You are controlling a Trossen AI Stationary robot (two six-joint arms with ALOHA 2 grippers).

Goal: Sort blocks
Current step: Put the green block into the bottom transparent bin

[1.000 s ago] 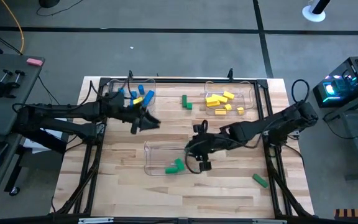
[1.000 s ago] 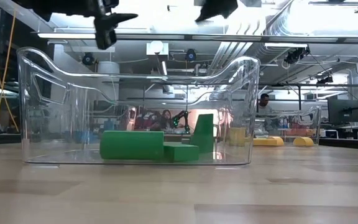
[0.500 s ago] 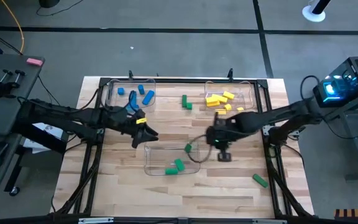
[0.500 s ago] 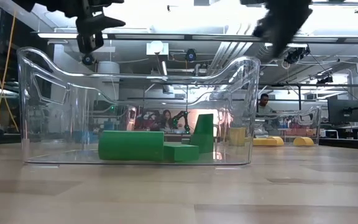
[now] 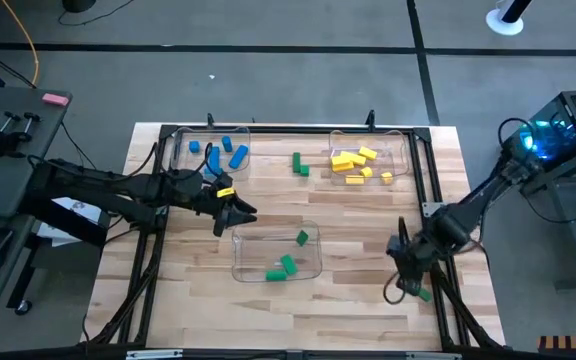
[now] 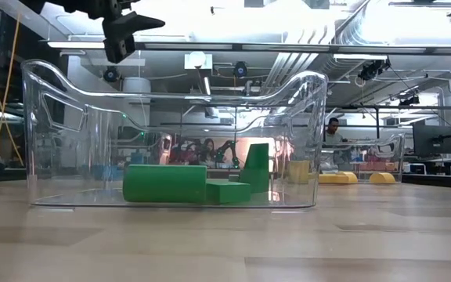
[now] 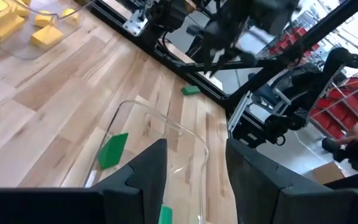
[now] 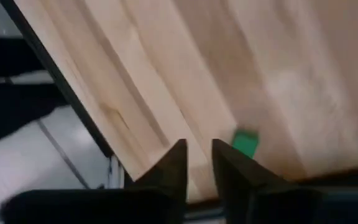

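Left gripper [image 5: 240, 212]: fingers parted, holding nothing, hovering just beside the clear plastic tray [image 5: 242, 266] containing 3 green blocks [image 5: 281, 267]. Right gripper [image 5: 404, 287]: fingers narrowly parted, empty, directly above the loose green block [image 8: 245, 144] near the table [image 5: 368, 310] edge.

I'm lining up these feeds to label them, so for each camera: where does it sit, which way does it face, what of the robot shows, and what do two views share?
High view: above, looking straight down on the table; both arms, left hand, right hand.
Low view: at tabletop height, looking level through the clear tray; left hand overhead.
Left wrist view: on the left arm, facing past its fingers across the table.
Right wrist view: on the right arm, facing down at a green block.
Shared: high and low views both show the tray's green blocks.
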